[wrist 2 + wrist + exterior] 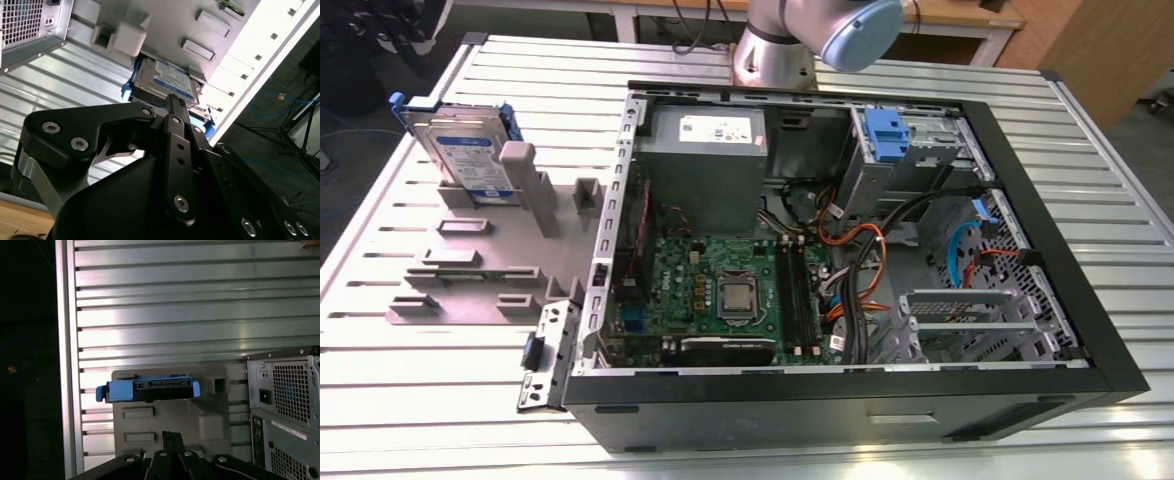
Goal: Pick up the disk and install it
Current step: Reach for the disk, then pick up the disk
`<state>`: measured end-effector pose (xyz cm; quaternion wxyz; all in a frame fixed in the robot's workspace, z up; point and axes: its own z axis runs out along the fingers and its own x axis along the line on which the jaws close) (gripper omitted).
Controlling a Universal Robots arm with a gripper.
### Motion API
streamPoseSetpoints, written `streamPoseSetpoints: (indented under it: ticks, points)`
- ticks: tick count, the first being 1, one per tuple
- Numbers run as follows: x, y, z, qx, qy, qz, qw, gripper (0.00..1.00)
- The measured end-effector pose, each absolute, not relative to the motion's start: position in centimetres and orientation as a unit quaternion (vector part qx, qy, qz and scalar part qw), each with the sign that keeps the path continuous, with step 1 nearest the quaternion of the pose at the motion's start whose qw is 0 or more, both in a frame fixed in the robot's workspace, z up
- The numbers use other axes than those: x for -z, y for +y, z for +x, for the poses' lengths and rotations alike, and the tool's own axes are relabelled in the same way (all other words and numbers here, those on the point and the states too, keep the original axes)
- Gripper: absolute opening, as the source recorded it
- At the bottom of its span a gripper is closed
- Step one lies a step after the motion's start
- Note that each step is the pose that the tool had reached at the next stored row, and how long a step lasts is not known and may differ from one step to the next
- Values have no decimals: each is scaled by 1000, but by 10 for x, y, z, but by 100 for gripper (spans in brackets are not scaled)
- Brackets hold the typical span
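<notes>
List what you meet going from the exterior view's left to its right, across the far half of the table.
disk → grey metal box → blue latch → black case wall

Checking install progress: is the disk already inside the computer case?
No, the disk stands on edge in the grey holder, outside the open case, toward the exterior view's left.

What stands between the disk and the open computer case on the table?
In the exterior view, the disk stands in a grey fixture; that fixture's upright posts lie between it and the computer case.
</notes>
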<state>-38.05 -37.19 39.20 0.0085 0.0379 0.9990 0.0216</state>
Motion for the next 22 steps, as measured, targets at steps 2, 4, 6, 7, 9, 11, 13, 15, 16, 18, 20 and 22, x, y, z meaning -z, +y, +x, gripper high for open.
streamPoseSetpoints:
  ticks: [2,4,6,7,9,11,13,15,16,18,20,22]
  points:
    - [-392,-369,-383,-21,999,38,7,11]
    - [-392,-366,-387,-21,999,38,7,11]
    - [-391,-362,-392,-21,999,38,7,11]
    - [-391,-358,-397,-21,999,38,7,11]
    - [-391,-354,-402,-21,999,38,7,11]
    - [-390,-352,-407,-21,999,38,7,11]
    - [-390,-350,-413,-21,999,38,7,11]
    - [-390,-348,-417,-21,999,38,7,11]
    - [-390,-347,-419,-21,999,38,7,11]
    - [-390,-347,-420,-21,999,38,7,11]
    - [-390,-347,-420,-21,999,38,7,11]
    - [-390,-347,-420,-21,999,38,7,11]
